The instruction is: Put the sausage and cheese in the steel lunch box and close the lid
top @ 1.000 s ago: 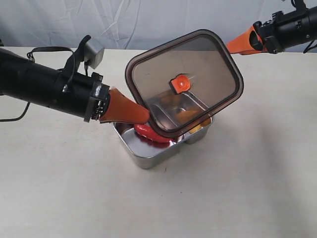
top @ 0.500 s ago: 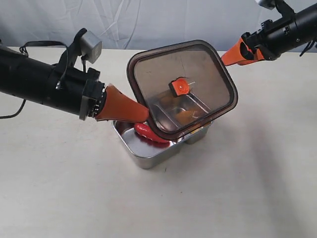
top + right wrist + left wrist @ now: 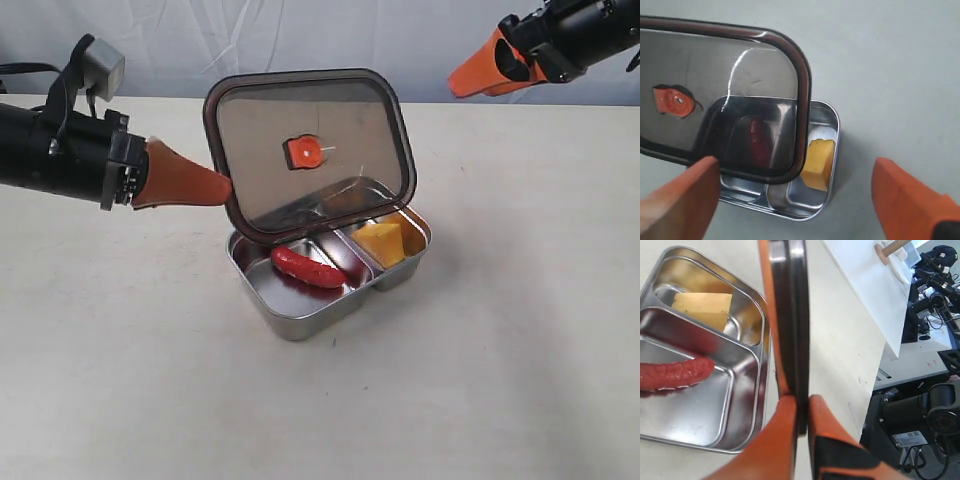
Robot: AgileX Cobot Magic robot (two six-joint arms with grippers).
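1. Table (image 3: 150, 380): pale, flat surface, carries the box. It runs out of the exterior view on the near, left and right sides.
2. Left arm: black, reaches in from the left of the exterior view, and its rear part is cut off by the frame. Left gripper (image 3: 222, 188): the orange fingers are clamped on the edge of the lid. The left wrist view shows the lid edge-on, pinched between both fingers.
3. Lid (image 3: 350, 120): dark, translucent, held tilted in the air above the far side of the steel lunch box. Its lower edge overlaps the box's far rim in the exterior view. Cannot tell whether that edge touches the box.
4. Steel lunch box (image 3: 300, 325): stands on the table, open, with two compartments. The far rim and part of the far wall are hidden behind the lid. The near wall and divider are plain to see.
5. Right gripper (image 3: 468, 82): high at the upper right of the exterior view, well apart from the box, with its arm cut off by the frame. In the right wrist view the two orange fingers stand wide apart with nothing between them.
6. Sausage (image 3: 308, 268): dark red, lies in the larger compartment. In the right wrist view it is only a dim shape through the lid.
7. Cheese (image 3: 383, 243): yellow-orange wedge, sits in the smaller compartment, beside the divider. It is uncovered in all three views.
8. Valve (image 3: 305, 153): small orange round piece at the lid's centre. Its round centre can be made out in the right wrist view.
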